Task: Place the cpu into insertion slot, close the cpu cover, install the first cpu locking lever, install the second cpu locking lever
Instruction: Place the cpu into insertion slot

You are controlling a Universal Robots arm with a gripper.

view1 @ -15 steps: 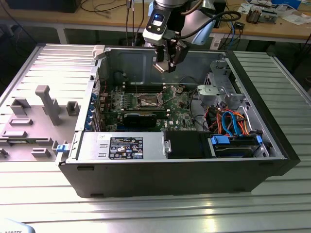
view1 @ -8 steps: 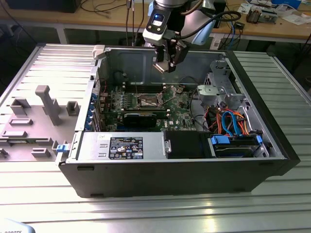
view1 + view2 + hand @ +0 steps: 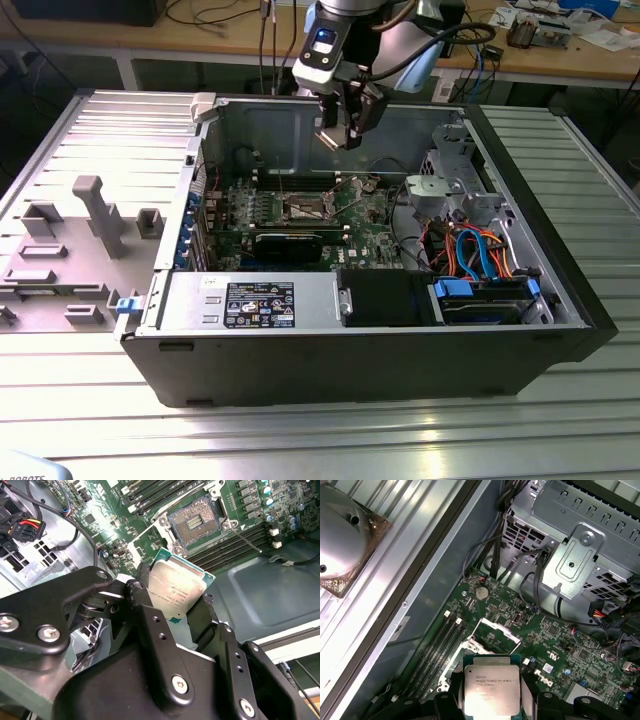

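Cpu (image 3: 177,587) sits clamped between the gripper (image 3: 175,607) jaws, metal top facing both wrist cameras. We see it held in the air over the motherboard (image 3: 372,236), touching nothing else. Below, the slot (image 3: 200,522) lies open, pins showing, well apart from the cpu. At the slot's edge the cover (image 3: 500,630) looks tilted up. We see a thin lever (image 3: 245,540) sticking out beside the slot, across the memory slots (image 3: 220,555). In the exterior view the gripper hangs inside the open case (image 3: 400,370), above the slot. That case lies on a ribbed metal table (image 3: 300,440).
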